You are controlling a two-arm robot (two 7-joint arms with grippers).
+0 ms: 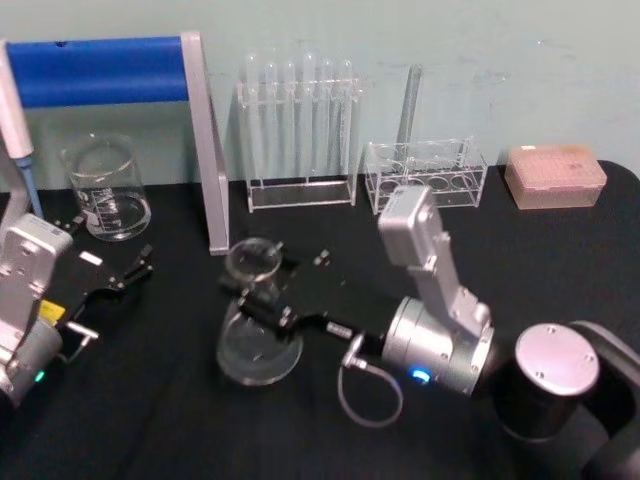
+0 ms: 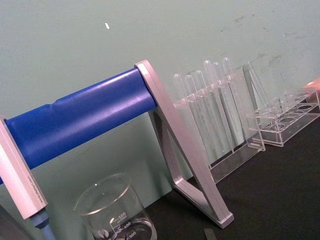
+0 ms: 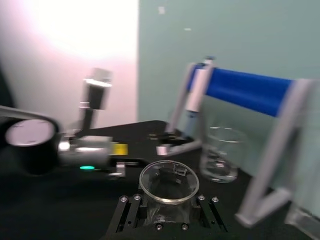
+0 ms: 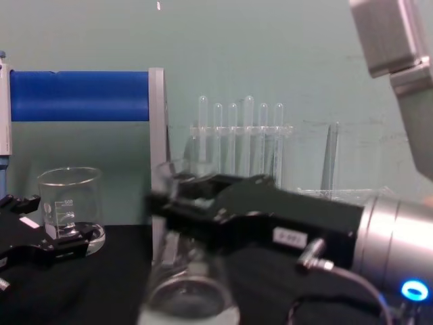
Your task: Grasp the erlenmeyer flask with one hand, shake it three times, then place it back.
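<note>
While right pincer clamps erlenmeyer flask neck, stand leg near, left pincer apart.

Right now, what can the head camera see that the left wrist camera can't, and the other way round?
Head view: the right gripper closed on the neck of the erlenmeyer flask and the open left gripper. Left wrist view: the printed numbers on the beaker, close enough to read. Shared: the beaker, the blue-bar stand and the test tube rack.
</note>
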